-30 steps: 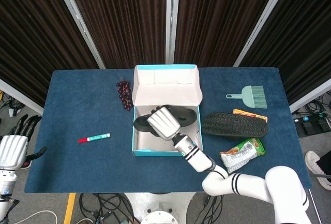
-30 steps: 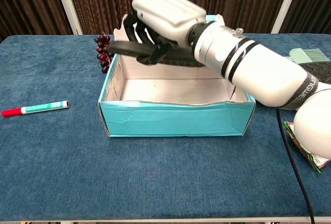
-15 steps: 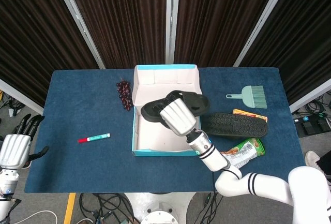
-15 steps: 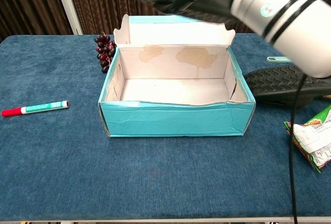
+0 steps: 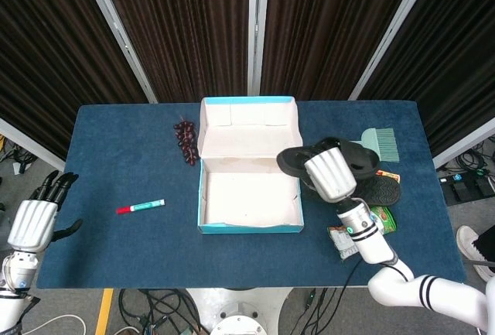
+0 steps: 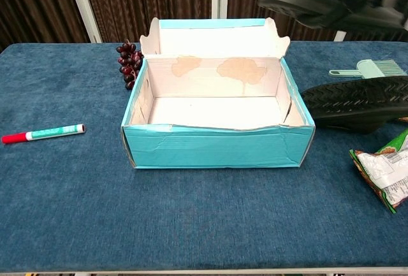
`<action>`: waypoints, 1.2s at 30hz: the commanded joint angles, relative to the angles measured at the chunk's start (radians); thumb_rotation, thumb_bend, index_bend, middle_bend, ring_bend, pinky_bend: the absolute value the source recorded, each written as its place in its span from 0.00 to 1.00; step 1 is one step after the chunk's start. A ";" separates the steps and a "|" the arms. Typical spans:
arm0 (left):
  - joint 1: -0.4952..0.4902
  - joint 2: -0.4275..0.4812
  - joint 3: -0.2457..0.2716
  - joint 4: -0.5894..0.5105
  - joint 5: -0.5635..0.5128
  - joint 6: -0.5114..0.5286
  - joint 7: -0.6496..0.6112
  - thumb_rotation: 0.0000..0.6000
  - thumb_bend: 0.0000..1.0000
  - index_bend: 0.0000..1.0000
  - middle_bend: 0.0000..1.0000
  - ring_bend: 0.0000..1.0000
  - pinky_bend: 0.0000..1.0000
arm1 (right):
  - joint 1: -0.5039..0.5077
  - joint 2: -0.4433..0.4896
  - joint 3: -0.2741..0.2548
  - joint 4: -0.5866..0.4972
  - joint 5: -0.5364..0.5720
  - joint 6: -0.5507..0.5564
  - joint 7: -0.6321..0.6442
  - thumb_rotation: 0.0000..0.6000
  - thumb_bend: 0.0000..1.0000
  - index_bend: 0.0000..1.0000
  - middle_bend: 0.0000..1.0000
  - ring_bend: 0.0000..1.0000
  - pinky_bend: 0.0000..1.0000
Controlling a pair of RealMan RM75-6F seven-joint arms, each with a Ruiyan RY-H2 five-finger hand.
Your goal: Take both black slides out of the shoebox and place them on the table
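Observation:
The teal shoebox [image 5: 249,225] [image 6: 217,145] stands open in the middle of the blue table with nothing inside it. My right hand [image 5: 331,174] grips a black slide [image 5: 297,158] [image 6: 306,7] and holds it in the air to the right of the box. It hangs above the other black slide [image 5: 384,191] [image 6: 357,101], which lies sole up on the table right of the box and is partly hidden in the head view. My left hand [image 5: 35,221] hangs open off the table's left edge, holding nothing.
A bunch of dark grapes [image 5: 186,141] [image 6: 129,64] lies left of the box's lid. A red and green marker [image 5: 140,207] [image 6: 43,133] lies further left. A green brush [image 5: 374,143], a snack bag [image 6: 382,174] and an orange packet [image 5: 387,173] crowd the right side.
My right hand has lifted the slide out of the box and carried it to the right, over the slide lying on the table. The left hand barely moved.

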 commanded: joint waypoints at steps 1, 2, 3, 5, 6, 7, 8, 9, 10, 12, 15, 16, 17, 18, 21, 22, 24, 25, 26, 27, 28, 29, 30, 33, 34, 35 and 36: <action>-0.001 0.001 0.001 -0.006 0.001 -0.001 0.009 1.00 0.19 0.09 0.11 0.03 0.29 | -0.042 0.013 -0.024 0.056 0.017 0.007 0.049 1.00 0.40 0.85 0.75 0.62 0.60; -0.001 0.002 0.001 -0.007 -0.001 -0.002 0.011 1.00 0.19 0.09 0.11 0.03 0.29 | -0.049 0.014 -0.028 0.070 0.021 0.005 0.058 1.00 0.40 0.85 0.75 0.62 0.60; -0.001 0.003 0.001 -0.009 -0.002 -0.003 0.013 1.00 0.19 0.09 0.11 0.03 0.29 | -0.058 0.016 -0.033 0.087 0.024 0.004 0.067 1.00 0.40 0.85 0.75 0.62 0.60; -0.002 0.003 0.000 -0.011 -0.004 -0.004 0.016 1.00 0.19 0.09 0.11 0.03 0.29 | -0.070 0.017 -0.041 0.112 0.025 0.001 0.080 1.00 0.40 0.85 0.75 0.62 0.60; -0.001 0.002 0.001 -0.012 -0.005 -0.005 0.017 1.00 0.19 0.09 0.11 0.03 0.29 | -0.077 0.017 -0.045 0.126 0.027 -0.003 0.090 1.00 0.40 0.85 0.75 0.62 0.60; -0.002 0.001 0.001 -0.012 -0.005 -0.006 0.017 1.00 0.19 0.09 0.11 0.03 0.29 | -0.081 0.017 -0.048 0.136 0.029 -0.006 0.096 1.00 0.40 0.85 0.75 0.62 0.60; -0.002 -0.001 0.002 -0.012 -0.005 -0.007 0.017 1.00 0.19 0.09 0.11 0.03 0.29 | -0.085 0.016 -0.050 0.146 0.029 -0.008 0.101 1.00 0.40 0.85 0.75 0.62 0.60; -0.002 -0.002 0.003 -0.011 -0.005 -0.009 0.018 1.00 0.19 0.09 0.11 0.03 0.29 | -0.090 0.016 -0.052 0.160 0.029 -0.010 0.103 1.00 0.40 0.85 0.75 0.62 0.59; -0.003 -0.004 0.005 -0.011 -0.004 -0.010 0.018 1.00 0.19 0.09 0.11 0.03 0.29 | -0.092 0.015 -0.053 0.171 0.028 -0.010 0.106 1.00 0.40 0.85 0.75 0.62 0.59; -0.004 -0.006 0.007 -0.008 -0.004 -0.013 0.020 1.00 0.19 0.09 0.11 0.03 0.29 | -0.096 0.011 -0.052 0.190 0.032 -0.019 0.119 1.00 0.40 0.85 0.75 0.62 0.60; -0.005 -0.007 0.006 -0.006 -0.003 -0.013 0.019 1.00 0.19 0.09 0.11 0.03 0.29 | -0.093 0.004 -0.051 0.211 0.029 -0.035 0.127 1.00 0.40 0.85 0.75 0.62 0.60; -0.005 -0.007 0.006 -0.006 -0.003 -0.011 0.019 1.00 0.19 0.09 0.11 0.03 0.29 | -0.091 0.001 -0.050 0.216 0.029 -0.041 0.128 1.00 0.40 0.85 0.75 0.62 0.60; -0.004 -0.008 0.006 -0.006 -0.003 -0.011 0.019 1.00 0.19 0.09 0.11 0.03 0.29 | -0.088 -0.003 -0.049 0.220 0.029 -0.049 0.128 1.00 0.40 0.85 0.75 0.62 0.60; -0.003 -0.009 0.006 -0.004 -0.004 -0.011 0.019 1.00 0.19 0.09 0.11 0.03 0.29 | -0.084 -0.008 -0.048 0.227 0.029 -0.057 0.128 1.00 0.40 0.85 0.75 0.62 0.60; -0.003 -0.011 0.009 0.001 -0.007 -0.016 0.018 1.00 0.19 0.09 0.11 0.03 0.29 | -0.075 -0.024 -0.045 0.245 0.032 -0.079 0.128 1.00 0.40 0.85 0.75 0.62 0.60; -0.003 -0.011 0.010 0.003 -0.008 -0.018 0.018 1.00 0.19 0.09 0.11 0.03 0.29 | -0.073 -0.029 -0.045 0.251 0.032 -0.086 0.128 1.00 0.40 0.85 0.75 0.62 0.60; -0.004 -0.011 0.010 0.005 -0.008 -0.019 0.016 1.00 0.19 0.09 0.11 0.03 0.29 | -0.067 -0.040 -0.046 0.267 0.034 -0.105 0.128 1.00 0.40 0.85 0.75 0.62 0.60; -0.004 -0.011 0.009 0.006 -0.009 -0.019 0.016 1.00 0.19 0.09 0.11 0.03 0.29 | -0.065 -0.045 -0.046 0.274 0.036 -0.113 0.129 1.00 0.40 0.85 0.75 0.62 0.59; -0.004 -0.011 0.009 0.007 -0.010 -0.019 0.015 1.00 0.19 0.09 0.11 0.03 0.29 | -0.063 -0.050 -0.047 0.279 0.037 -0.122 0.131 1.00 0.40 0.85 0.75 0.62 0.59; -0.004 -0.012 0.008 0.009 -0.011 -0.019 0.013 1.00 0.19 0.09 0.11 0.03 0.29 | -0.061 -0.054 -0.049 0.285 0.040 -0.133 0.133 1.00 0.40 0.85 0.75 0.62 0.58; -0.004 -0.012 0.008 0.010 -0.012 -0.019 0.012 1.00 0.19 0.09 0.11 0.03 0.29 | -0.059 -0.056 -0.049 0.288 0.041 -0.141 0.134 1.00 0.39 0.85 0.75 0.62 0.57; -0.004 -0.012 0.008 0.011 -0.012 -0.020 0.011 1.00 0.19 0.09 0.11 0.03 0.29 | -0.058 -0.057 -0.050 0.290 0.042 -0.149 0.136 1.00 0.36 0.83 0.75 0.61 0.55; -0.004 -0.012 0.008 0.012 -0.013 -0.020 0.011 1.00 0.19 0.09 0.11 0.03 0.29 | -0.056 -0.055 -0.053 0.288 0.045 -0.164 0.140 1.00 0.32 0.80 0.74 0.59 0.53; -0.004 -0.012 0.009 0.015 -0.013 -0.021 0.010 1.00 0.19 0.09 0.11 0.03 0.29 | -0.051 -0.038 -0.059 0.270 0.051 -0.202 0.154 1.00 0.16 0.68 0.65 0.49 0.42; -0.003 -0.013 0.009 0.015 -0.013 -0.020 0.009 1.00 0.19 0.09 0.11 0.03 0.29 | -0.049 -0.028 -0.060 0.260 0.055 -0.216 0.155 1.00 0.13 0.64 0.62 0.46 0.39; -0.003 -0.012 0.009 0.013 -0.012 -0.017 0.009 1.00 0.19 0.09 0.11 0.03 0.29 | -0.048 -0.021 -0.060 0.252 0.058 -0.224 0.154 1.00 0.08 0.57 0.57 0.40 0.33; -0.003 -0.012 0.008 0.014 -0.013 -0.018 0.008 1.00 0.19 0.09 0.11 0.03 0.29 | -0.048 -0.013 -0.057 0.240 0.064 -0.231 0.152 1.00 0.07 0.53 0.54 0.36 0.31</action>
